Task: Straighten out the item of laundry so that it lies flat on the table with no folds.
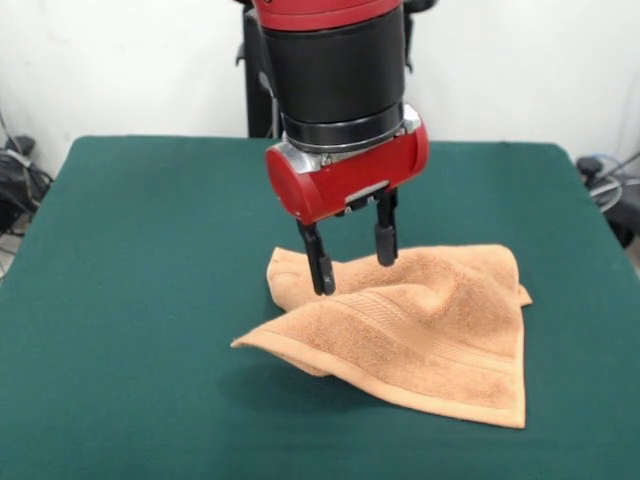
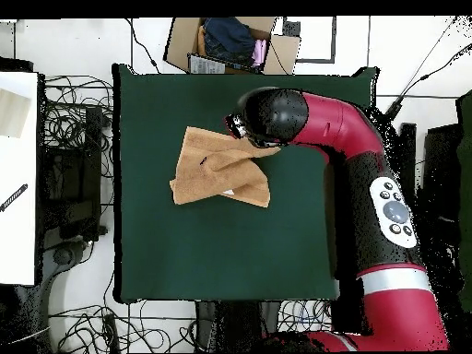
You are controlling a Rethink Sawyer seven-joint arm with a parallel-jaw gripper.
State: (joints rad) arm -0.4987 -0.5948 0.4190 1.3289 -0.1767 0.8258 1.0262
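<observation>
Here towel point(image 1: 420, 330) lies under tool point(image 1: 352, 262).

A white wall point(image 1: 520, 70) is standing behind the scene, evenly lit. Seen from overhead, a pale tiled floor point(image 2: 83, 304) is showing all round, with black cables point(image 2: 69, 124) trailing across it in tangles. An open cardboard box point(image 2: 230, 44) holding dark and pink cloth is sitting on the floor. A white bench point(image 2: 18, 184) is running along one edge, carrying a tan sheet point(image 2: 11, 111) and a dark tool point(image 2: 13, 197).
</observation>
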